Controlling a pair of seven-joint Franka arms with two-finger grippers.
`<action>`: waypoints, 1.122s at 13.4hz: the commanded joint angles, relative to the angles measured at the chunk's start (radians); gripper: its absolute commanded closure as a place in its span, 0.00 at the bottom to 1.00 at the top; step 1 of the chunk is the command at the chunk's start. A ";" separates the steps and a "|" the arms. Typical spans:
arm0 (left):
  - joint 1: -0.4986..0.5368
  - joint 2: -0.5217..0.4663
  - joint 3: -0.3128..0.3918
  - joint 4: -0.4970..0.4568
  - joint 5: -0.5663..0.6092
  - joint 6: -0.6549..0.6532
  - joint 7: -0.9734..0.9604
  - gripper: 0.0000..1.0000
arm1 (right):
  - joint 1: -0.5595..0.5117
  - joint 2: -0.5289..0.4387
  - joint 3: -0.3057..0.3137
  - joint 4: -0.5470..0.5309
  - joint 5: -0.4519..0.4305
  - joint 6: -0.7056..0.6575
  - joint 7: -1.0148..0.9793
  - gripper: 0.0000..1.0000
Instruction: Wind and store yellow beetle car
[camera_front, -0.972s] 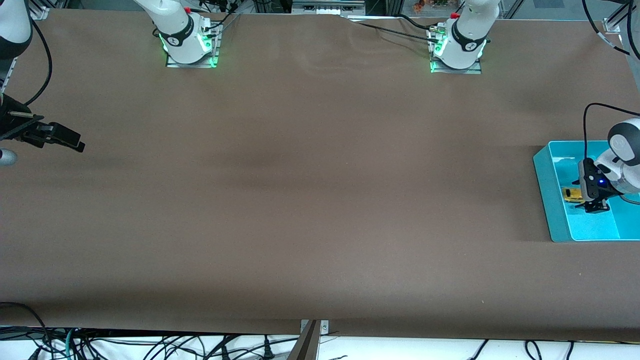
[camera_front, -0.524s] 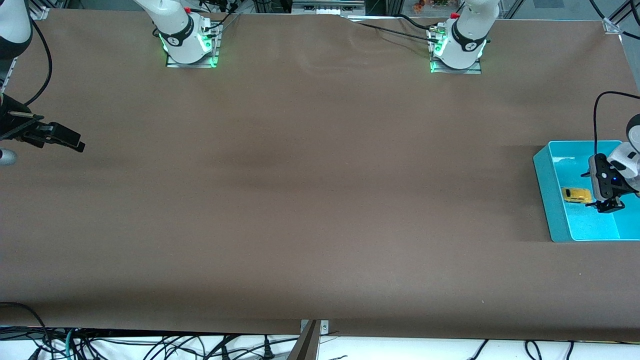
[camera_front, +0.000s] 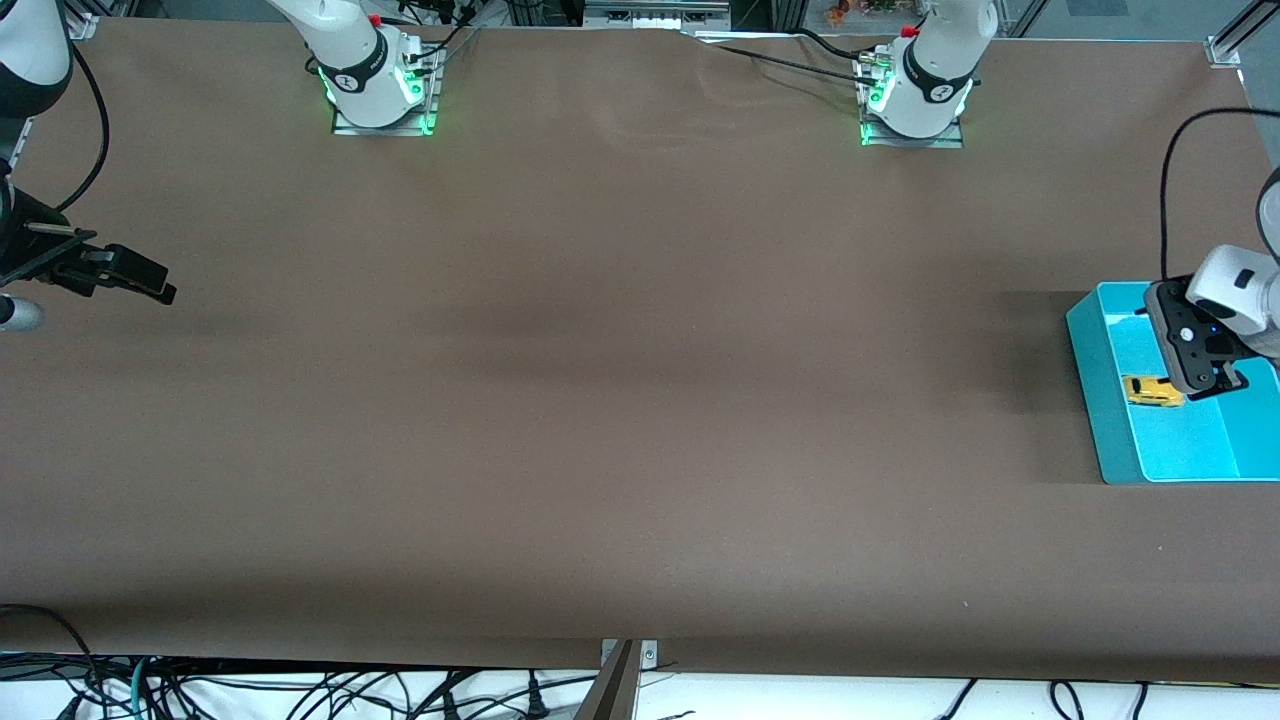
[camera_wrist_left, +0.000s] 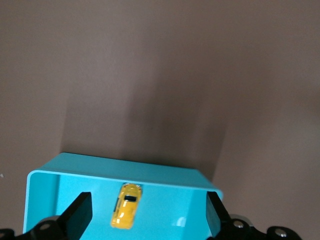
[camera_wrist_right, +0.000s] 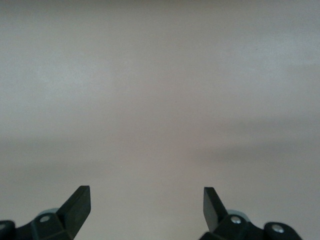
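Left hand (camera_front: 1212, 385) over bin (camera_front: 1100, 400); bin walls hem the car (camera_front: 1152, 391).

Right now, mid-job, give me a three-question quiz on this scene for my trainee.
1. True or false: the yellow beetle car lies inside the teal bin.
2. The left gripper is: A) clamped on the car, B) over the bin with its jaws open and nothing held, C) resting on the bare table.
3. Fill in: the right gripper waits, jaws open, at the ____ arm's end of the table.

Key: 1 true; 2 B; 3 right.
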 joint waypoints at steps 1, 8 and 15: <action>-0.065 -0.019 0.014 0.071 -0.065 -0.077 -0.183 0.00 | -0.001 -0.003 0.004 0.016 0.010 -0.020 0.010 0.00; -0.155 -0.126 0.015 0.081 -0.171 -0.116 -0.844 0.00 | -0.001 -0.003 0.001 0.016 0.011 -0.032 0.014 0.00; -0.273 -0.217 0.081 0.079 -0.168 -0.235 -1.162 0.00 | -0.001 -0.003 0.000 0.016 0.015 -0.032 0.013 0.00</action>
